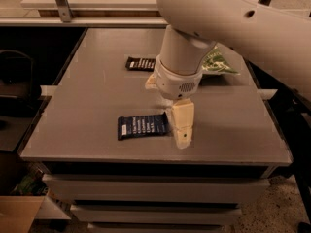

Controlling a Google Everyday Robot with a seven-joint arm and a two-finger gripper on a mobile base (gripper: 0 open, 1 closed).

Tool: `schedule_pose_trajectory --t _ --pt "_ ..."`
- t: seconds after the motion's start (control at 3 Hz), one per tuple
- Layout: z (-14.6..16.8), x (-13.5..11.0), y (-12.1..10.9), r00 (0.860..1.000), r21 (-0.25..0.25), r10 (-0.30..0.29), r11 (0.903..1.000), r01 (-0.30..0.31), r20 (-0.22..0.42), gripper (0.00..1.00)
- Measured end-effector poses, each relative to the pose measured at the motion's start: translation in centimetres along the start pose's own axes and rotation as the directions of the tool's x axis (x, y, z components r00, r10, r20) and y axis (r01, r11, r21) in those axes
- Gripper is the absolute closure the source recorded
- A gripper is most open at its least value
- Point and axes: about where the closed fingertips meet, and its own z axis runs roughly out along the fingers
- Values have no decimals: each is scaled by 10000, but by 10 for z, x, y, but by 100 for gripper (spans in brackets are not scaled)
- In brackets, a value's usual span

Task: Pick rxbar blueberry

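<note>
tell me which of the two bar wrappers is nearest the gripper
The navy-blue rxbar blueberry, just beside the gripper toward the front; the smaller black bar lies farther back.

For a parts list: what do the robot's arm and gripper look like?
The arm is thick, smooth and white, with two small dark holes and a dotted vent on its round wrist. The gripper, just past the right end of the blue bar, is cream-coloured and blocky. No cables show.

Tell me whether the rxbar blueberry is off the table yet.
No, the rxbar blueberry lies flat on the table, with the gripper down beside one end of it.
</note>
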Motion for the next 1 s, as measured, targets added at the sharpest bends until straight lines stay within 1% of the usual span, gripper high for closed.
schedule_pose_trajectory --t 0.33,1.0 --pt "14 -14 -8 9992 -177 -286 9994 291 271 0" --pt "29 -47 -13 9934 -241 -877 9957 897 738 0"
